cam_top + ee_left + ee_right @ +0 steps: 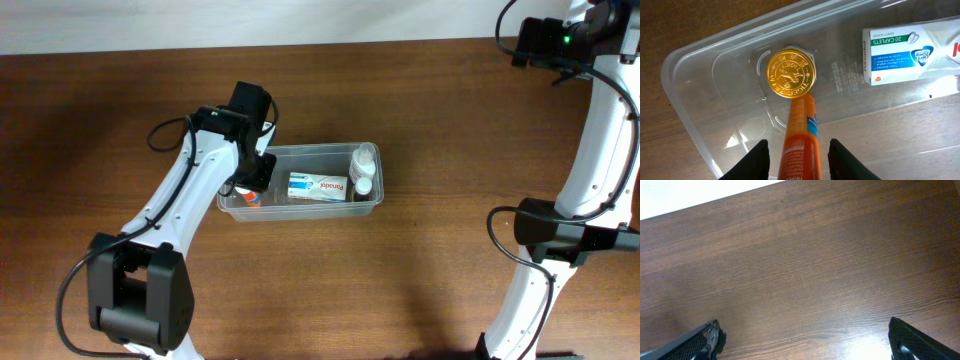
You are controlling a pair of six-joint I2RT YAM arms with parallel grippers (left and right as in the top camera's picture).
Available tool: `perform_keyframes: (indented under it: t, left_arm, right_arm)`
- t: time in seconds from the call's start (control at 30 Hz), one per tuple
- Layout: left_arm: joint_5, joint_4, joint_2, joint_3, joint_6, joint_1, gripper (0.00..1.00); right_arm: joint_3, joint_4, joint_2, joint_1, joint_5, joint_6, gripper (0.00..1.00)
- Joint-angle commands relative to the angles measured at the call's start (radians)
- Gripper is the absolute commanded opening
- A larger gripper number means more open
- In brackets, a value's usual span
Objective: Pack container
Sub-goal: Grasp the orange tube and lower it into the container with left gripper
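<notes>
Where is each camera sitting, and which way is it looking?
Overhead: above the table, looking straight down; left arm and right arm show.
Left wrist: on the left arm, looking into the container at an orange bottle; left gripper shows.
Right wrist: on the right arm, facing the table; right gripper shows.
Shared: overhead and left wrist both see container and white box.

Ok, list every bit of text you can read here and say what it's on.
"20 CAPLETS": white and green box in the container.
"OPTI ZORB": blue badge on that box.
"Panadol": same box seen from overhead, only just legible.
"TIGER BALM": embossed on the gold lid.
Small line above "20 CAPLETS": too small to read.
Orange pack: print cut off, unreadable.
</notes>
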Motion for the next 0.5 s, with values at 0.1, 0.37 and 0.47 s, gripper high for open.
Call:
perform_keyframes:
  t: [0.1,0.37,0.47]
  left_arm:
    - [-0.008,-0.003,-0.023,-0.007,-0.005,0.002,0.4]
    - [-0.007,0.011,-0.023,-0.006,-0.005,0.002,0.47]
    - [-0.007,0.011,-0.023,-0.003,-0.005,0.002,0.5]
  right_arm:
    - [0.001,-0.006,-0.007,-0.003,-0.006,0.008,0.98]
    - [0.001,-0.006,-0.007,-0.003,-0.006,0.008,0.98]
    - [0.001,-0.006,-0.007,-0.003,-0.006,0.008,0.98]
